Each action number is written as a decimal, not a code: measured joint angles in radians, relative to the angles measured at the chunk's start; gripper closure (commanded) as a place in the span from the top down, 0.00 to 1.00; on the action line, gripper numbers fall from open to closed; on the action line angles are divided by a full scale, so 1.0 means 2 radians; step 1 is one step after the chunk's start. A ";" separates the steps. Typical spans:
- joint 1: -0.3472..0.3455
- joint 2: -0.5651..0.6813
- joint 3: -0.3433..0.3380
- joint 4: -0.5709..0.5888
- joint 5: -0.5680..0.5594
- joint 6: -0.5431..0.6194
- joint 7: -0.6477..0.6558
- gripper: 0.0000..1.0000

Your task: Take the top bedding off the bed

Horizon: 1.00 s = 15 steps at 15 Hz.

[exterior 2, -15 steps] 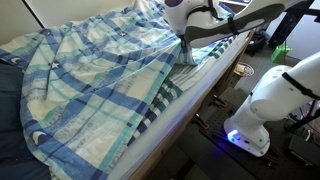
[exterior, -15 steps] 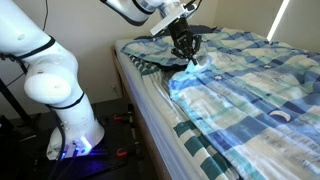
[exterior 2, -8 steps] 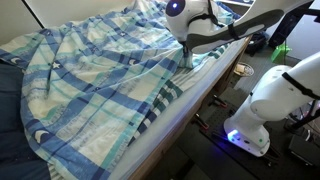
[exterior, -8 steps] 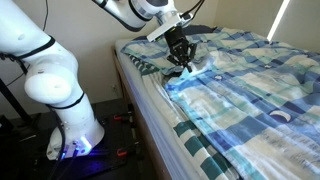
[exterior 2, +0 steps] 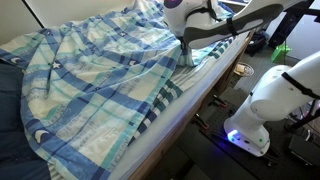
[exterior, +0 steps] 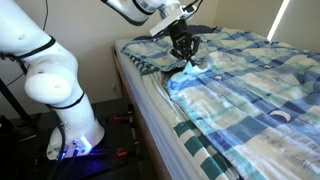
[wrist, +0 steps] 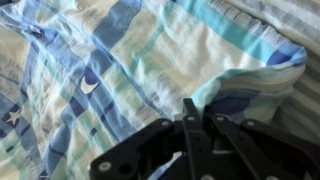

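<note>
The top bedding [exterior: 250, 80], a plaid quilt of light blue, dark blue, white and pale yellow, covers most of the bed in both exterior views [exterior 2: 90, 80] and fills the wrist view [wrist: 110, 60]. The bed [exterior: 160, 108] shows its white sheet with teal-green stripes along the near side [exterior 2: 172, 98]. My gripper [exterior: 184, 57] is at the quilt's side edge near the robot [exterior 2: 186, 56]. In the wrist view the fingers [wrist: 192, 108] are closed together on a raised fold of the quilt.
The robot's white base [exterior: 62, 95] stands on the floor beside the bed [exterior 2: 262, 110]. A dark blue cloth [exterior: 140, 62] lies at the bed corner under the quilt. More dark blue fabric [exterior 2: 10, 110] lies at the far end of the bed.
The gripper shifted slightly along the quilt's side edge half a second ago and has come back to about where it was a second ago. The quilt fold moved a little with it.
</note>
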 measured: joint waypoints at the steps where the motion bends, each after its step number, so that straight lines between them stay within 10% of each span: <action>1: 0.000 0.006 -0.002 0.023 0.006 -0.005 -0.003 0.02; 15: -0.001 0.231 -0.006 0.321 0.069 -0.015 -0.078 0.02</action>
